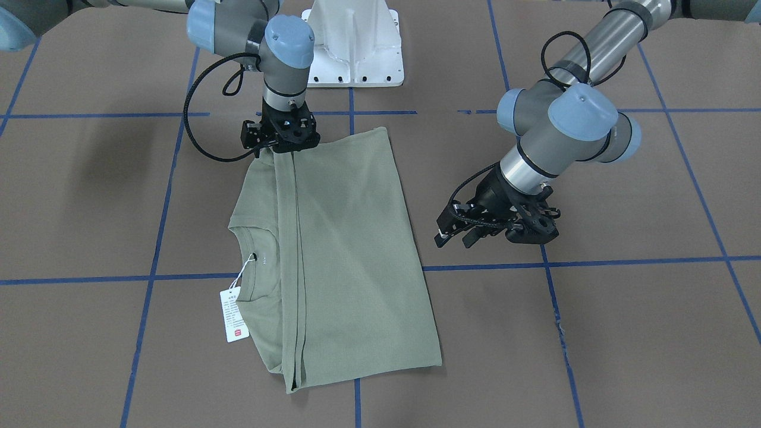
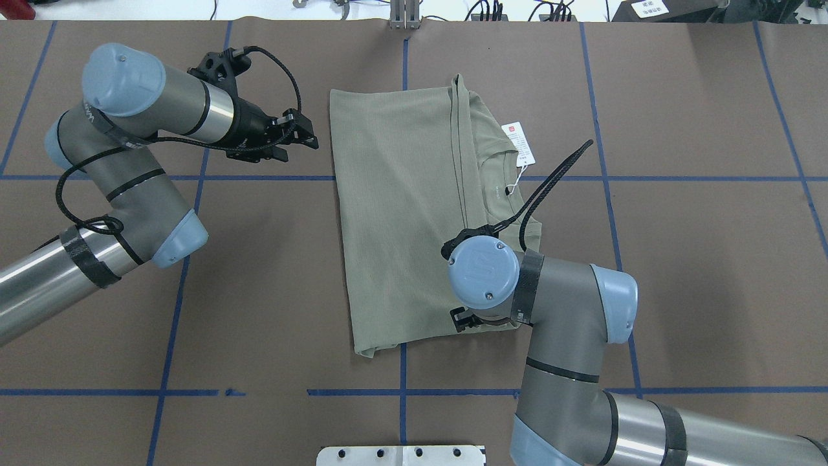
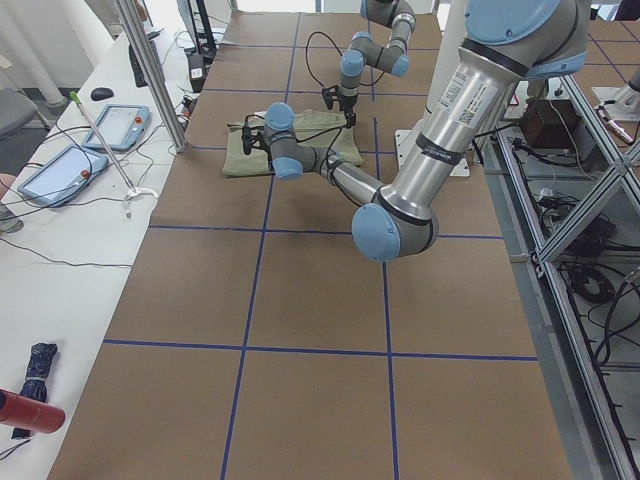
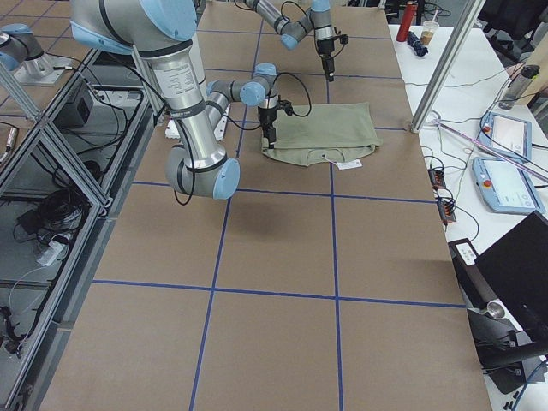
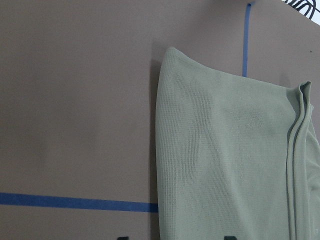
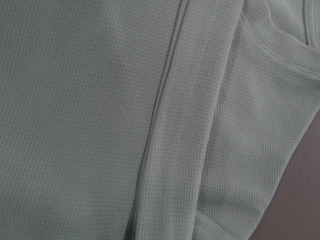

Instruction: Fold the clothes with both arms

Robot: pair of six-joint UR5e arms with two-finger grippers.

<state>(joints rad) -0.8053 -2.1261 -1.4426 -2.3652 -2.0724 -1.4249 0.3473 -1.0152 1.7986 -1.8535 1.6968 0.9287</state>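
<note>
Over the brown worktop (image 2: 259, 291), the left end effector (image 2: 299, 134) hangs just beside the long edge of the olive-green shirt (image 2: 401, 213). Its fingers are spread and hold nothing, and it does not touch the cloth; it is probably parked there so as not to disturb the flat panel. The shirt lies at the middle of the worktop, folded crosswise. The hem end is laid up over the body, so a doubled edge (image 2: 456, 162) runs across it. Past that edge, the ribbed neck (image 2: 501, 169) and the white hang tag (image 2: 519, 142) peek out towards the robot's right. The right end effector (image 1: 278, 148) is down at one end of that doubled edge, right on the fabric, apparently where the folded layer is being set. The wrist hides its fingers, so I cannot tell whether it is pinching the shirt.
</note>
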